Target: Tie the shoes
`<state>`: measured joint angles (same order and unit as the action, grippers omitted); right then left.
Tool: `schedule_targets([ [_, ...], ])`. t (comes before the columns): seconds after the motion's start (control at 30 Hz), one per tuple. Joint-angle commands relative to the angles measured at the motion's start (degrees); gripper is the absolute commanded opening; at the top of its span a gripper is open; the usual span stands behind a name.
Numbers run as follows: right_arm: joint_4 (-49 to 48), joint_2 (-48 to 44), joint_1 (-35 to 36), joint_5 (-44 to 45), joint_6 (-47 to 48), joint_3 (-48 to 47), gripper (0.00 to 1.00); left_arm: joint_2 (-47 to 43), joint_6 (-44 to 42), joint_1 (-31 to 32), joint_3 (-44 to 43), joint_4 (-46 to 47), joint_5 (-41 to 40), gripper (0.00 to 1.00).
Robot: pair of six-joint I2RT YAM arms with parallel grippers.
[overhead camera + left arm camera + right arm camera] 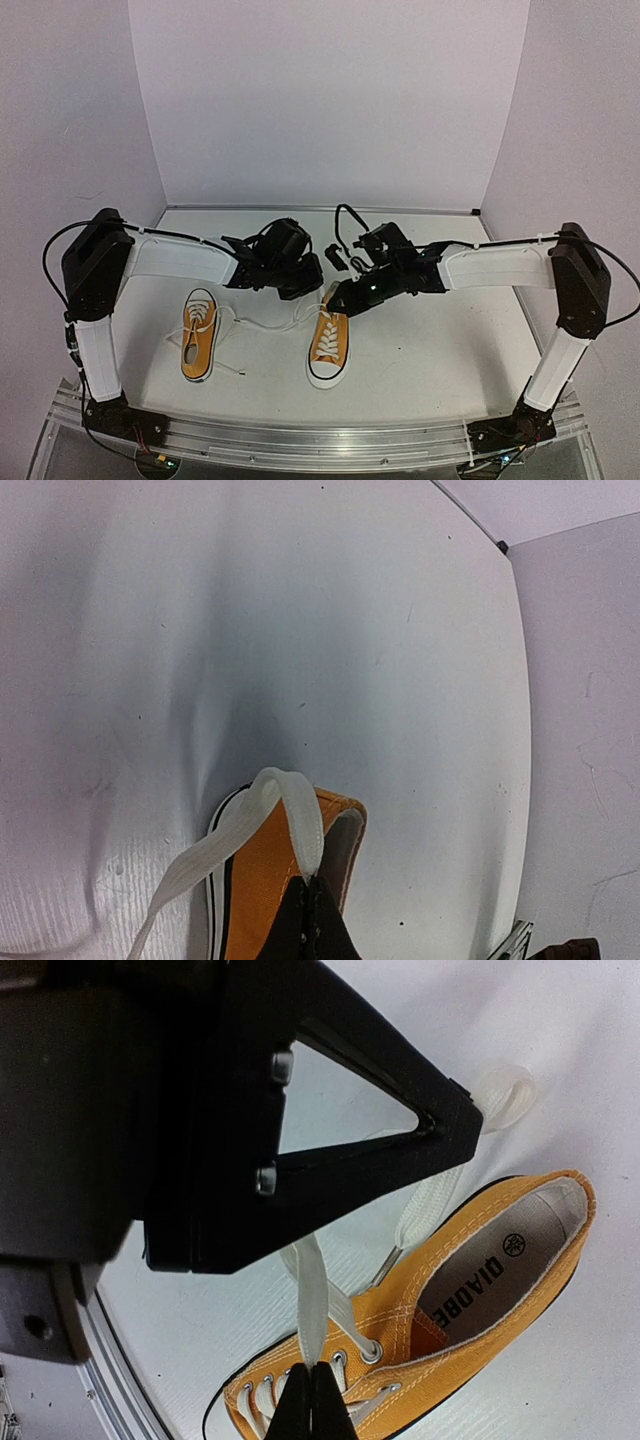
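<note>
L gripper (314,908) clenched on lace loop (285,805). R gripper (312,1400) clenched on second lace strand (310,1300), just above eyelets (368,1352). Both work same shoe (329,345), mid table (450,350), toe toward arm bases. Other shoe (199,345) lies to its left, laces loose, no gripper on it.

Step, my read: forming bow. Do well — even tension, pull strands apart & low, don't lift shoe, don't let loop slip.

Count — shoes 2, grippers 2, pinched strands 2, loop 1.

light: bright, even, diffuse | shadow: broad soft grey on table (230,700) | blur: shoe (265,880) near lens soft
</note>
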<state>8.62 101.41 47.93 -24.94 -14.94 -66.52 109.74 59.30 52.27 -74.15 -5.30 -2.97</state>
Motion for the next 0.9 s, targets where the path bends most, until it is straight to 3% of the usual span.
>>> schedule_targets([
  [0.0,-1.68,-3.26,0.34,-0.05,1.12,0.22,0.00,-0.06,1.59,0.63,-1.69,2.81,4.93,0.00],
  [0.7,-1.64,-3.69,0.40,2.00,1.15,0.94,0.00,-7.17,5.82,1.52,10.47,9.09,14.31,0.00],
  [0.87,-1.23,-4.35,0.40,3.64,-1.04,1.85,0.15,-7.01,6.32,1.66,10.91,10.17,15.93,0.00],
])
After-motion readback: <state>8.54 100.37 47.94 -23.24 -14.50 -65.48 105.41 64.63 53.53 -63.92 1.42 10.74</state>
